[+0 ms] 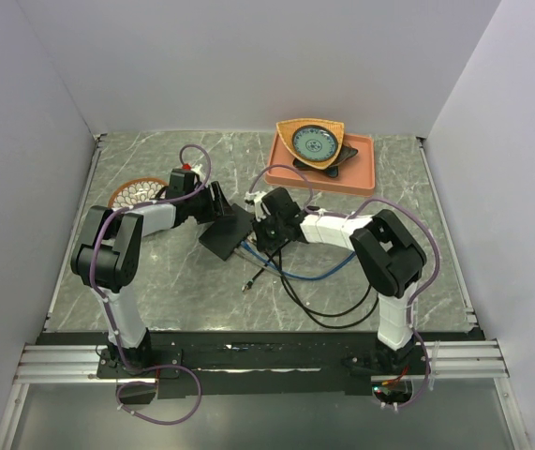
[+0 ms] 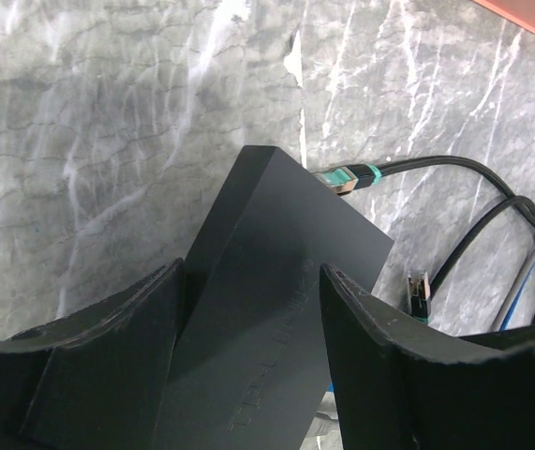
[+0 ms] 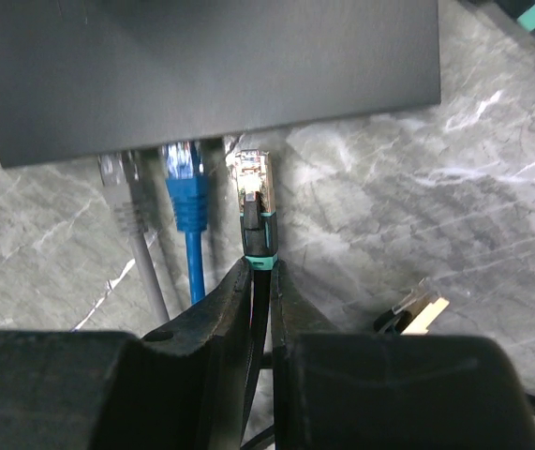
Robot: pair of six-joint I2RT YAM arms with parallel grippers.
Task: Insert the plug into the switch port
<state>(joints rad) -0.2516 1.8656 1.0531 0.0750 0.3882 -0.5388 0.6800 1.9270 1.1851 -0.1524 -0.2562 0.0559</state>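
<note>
Jaws of right gripper [image 3: 260, 267] clenched on plug [image 3: 253, 192], aimed 12 o'clock toward switch port hidden under switch [image 3: 211, 75]; left gripper [image 2: 253, 277] straddling switch, grip unclear. Risks jamming if tilted.

- Top external: high behind the near edge, overlooking the whole surface [image 1: 201, 291].
- Left wrist: close behind the left pincer [image 2: 248, 272], facing the black box [image 2: 276, 234].
- Right wrist: closer, facing the plug [image 3: 253, 202] by that box's edge.

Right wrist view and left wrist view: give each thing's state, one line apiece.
plug: held by right gripper, not yet inserted
right gripper: shut on plug
black box: straddled by left gripper
left gripper: around black box, contact unclear
blue cable: seemingly plugged in
grey cable: seemingly plugged in
</note>
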